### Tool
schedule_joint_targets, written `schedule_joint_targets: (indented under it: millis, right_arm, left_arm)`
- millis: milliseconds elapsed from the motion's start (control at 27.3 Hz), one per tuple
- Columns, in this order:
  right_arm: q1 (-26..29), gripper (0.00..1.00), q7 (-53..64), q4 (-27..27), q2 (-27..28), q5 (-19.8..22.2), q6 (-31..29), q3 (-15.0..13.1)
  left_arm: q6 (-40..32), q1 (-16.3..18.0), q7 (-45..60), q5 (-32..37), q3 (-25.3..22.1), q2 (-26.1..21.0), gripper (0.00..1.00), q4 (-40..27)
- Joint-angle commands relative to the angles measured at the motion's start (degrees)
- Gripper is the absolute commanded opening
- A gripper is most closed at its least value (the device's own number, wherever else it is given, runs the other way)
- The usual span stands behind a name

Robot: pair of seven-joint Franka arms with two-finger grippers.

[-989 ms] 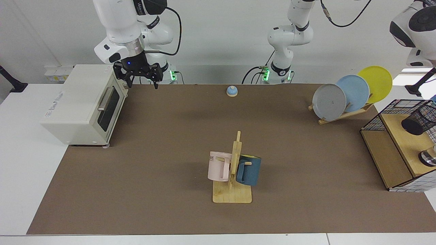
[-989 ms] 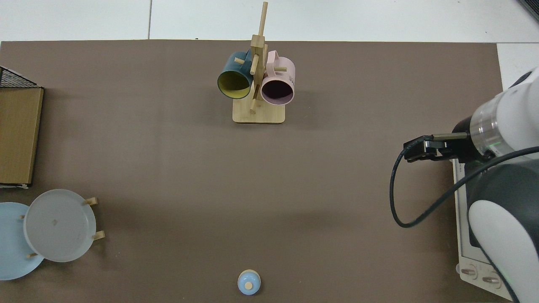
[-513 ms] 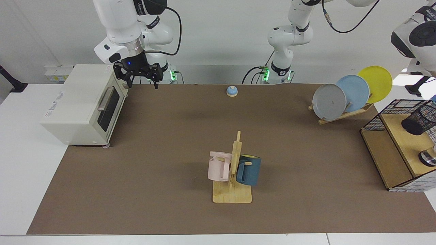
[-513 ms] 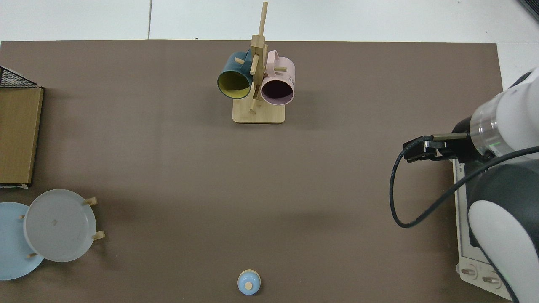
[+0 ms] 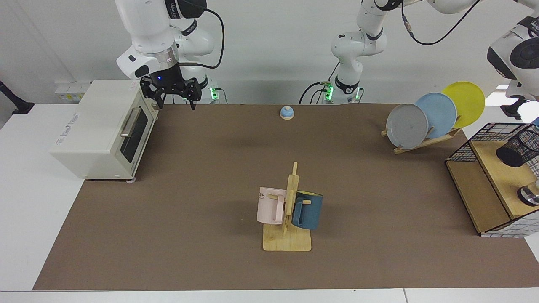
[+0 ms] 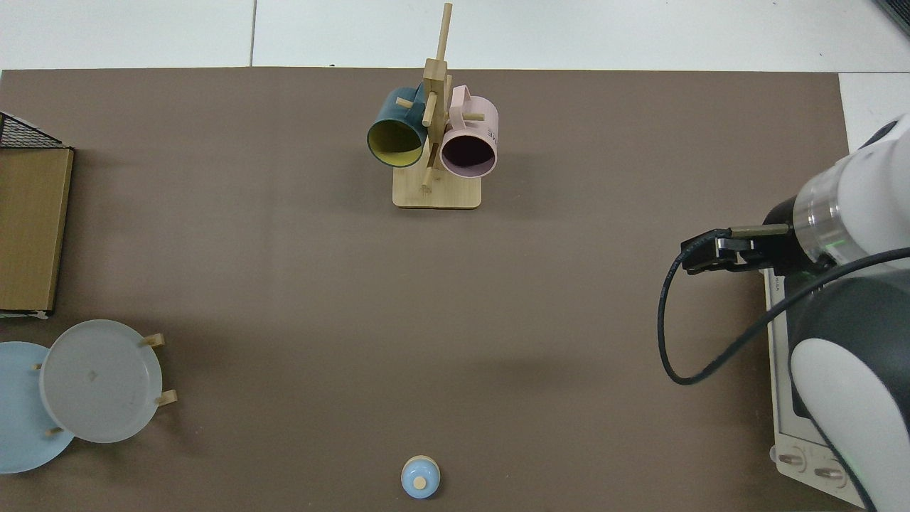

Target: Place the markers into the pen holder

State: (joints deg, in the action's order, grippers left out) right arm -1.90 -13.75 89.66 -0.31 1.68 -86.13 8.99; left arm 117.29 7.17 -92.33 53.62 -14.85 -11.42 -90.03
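The right gripper (image 5: 173,99) hangs above the mat's far edge, just beside the toaster oven (image 5: 103,129), pointing down with its fingers apart and nothing between them. Its arm comes down from above at the facing view's left; in the top view the same gripper (image 6: 700,254) juts out over the mat (image 6: 455,320) from the oven's side, a black cable looping below it.

The left gripper is out of sight: the left arm rises from its base (image 5: 345,90) at the mat's far edge, arches overhead and comes down past the view's right edge, where only a white and black joint (image 5: 516,54) shows above the basket (image 5: 465,151).

The pen holder (image 5: 518,147) lies tilted inside the wire basket at the mat's right end, on the wooden shelf, its dark bottom toward the camera. What is in it cannot be told, and no marker can be made out. A small shiny round object (image 5: 529,195) sits on the same shelf, nearer the camera.

A mug tree (image 5: 288,214) near the mat's front edge carries a pink mug (image 5: 270,205) and a blue mug (image 5: 307,209), both empty in the top view. Three plates stand in a rack (image 5: 425,141) near the far right corner. A small bell (image 5: 286,112) sits at the far edge.
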Motion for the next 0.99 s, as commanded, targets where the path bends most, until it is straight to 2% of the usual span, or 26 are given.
schedule_joint_targets:
  millis: [0, 549, 952]
  right_arm:
    - [1.20, 1.00, 1.27, 1.04, -0.83, -0.45, -0.70, 0.77]
    - [1.20, 1.00, 1.27, 1.04, -0.92, -0.45, -0.70, 0.68]
    - [1.20, 1.00, 1.27, 1.04, -0.92, -0.37, -0.70, 0.68]
  left_arm:
    - [0.57, 0.92, 0.66, 0.34, 0.35, -0.54, 0.00, -0.67]
    - [1.27, 0.83, 0.66, -0.62, 0.61, -0.45, 0.00, -2.79]
    - [6.37, 1.71, 0.66, -3.08, 0.26, -0.80, 0.00, -5.60]
